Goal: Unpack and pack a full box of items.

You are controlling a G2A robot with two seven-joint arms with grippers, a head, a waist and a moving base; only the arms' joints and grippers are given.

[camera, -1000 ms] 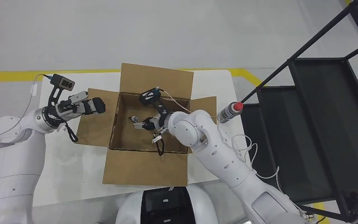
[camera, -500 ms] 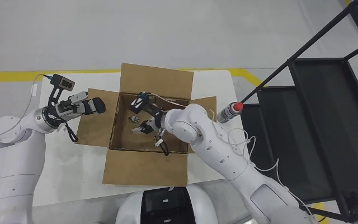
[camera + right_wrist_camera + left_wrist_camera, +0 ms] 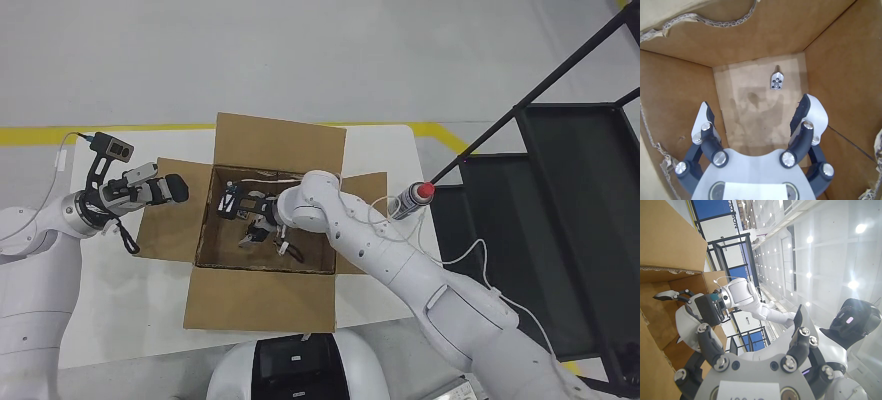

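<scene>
**A:** What does the top view give you?

**B:** The cardboard box is open on the white bench with its flaps spread. The right gripper is down inside the box, toward its left wall. The left gripper hangs over the left flap, outside the box. A spray can with a red cap is at the bench's right edge, apart from the box.

**A:** Can you judge the fingers from up there?

**B:** Not well. The left wrist view settles that arm's own: its fingers are spread wide with nothing between them. It also catches the right gripper side-on, with a grey fingertip low between the cardboard walls.

**A:** Is there any writing?

**B:** The panels in the room behind carry print. A white label sits on the wrist plate, but the picture's edge cuts it off, so I can't read it.

**A:** And the right wrist view?

**B:** It looks straight down at the box floor, which neither other view shows. The fingers are wide apart, holding nothing and touching nothing. Beyond the fingertips a small metal part lies on the floor, nearer one finger but apart from both. The floor is stained, and the box's cut edges are ragged.
</scene>
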